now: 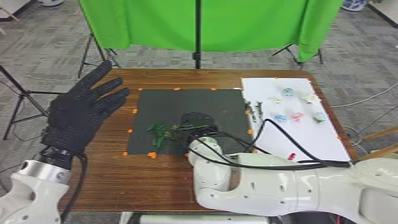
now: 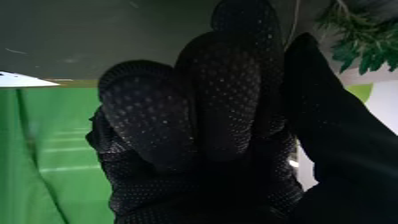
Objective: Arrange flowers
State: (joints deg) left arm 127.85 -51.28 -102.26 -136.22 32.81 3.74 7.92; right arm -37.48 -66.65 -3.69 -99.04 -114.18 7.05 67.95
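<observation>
My right hand [image 1: 197,120] is low over the dark mat [image 1: 169,102]; I can't tell whether its fingers [image 2: 218,95] are clamped on a stem. Leafy greenery [image 1: 158,134] lies on the mat, just beside that hand. Thin green sprigs [image 1: 258,111] lie along the left edge of the white sheet [image 1: 311,142], which carries small pastel flowers [image 1: 297,116]. My left hand [image 1: 75,112] is raised, fingers straight, at the left side of the brown surface [image 1: 107,190].

The leafy stems [image 1: 159,132] are green, the left mat [image 1: 164,106] dark grey. The right sheet [image 1: 313,141] is white, the far cloth [image 1: 266,25] bright green.
</observation>
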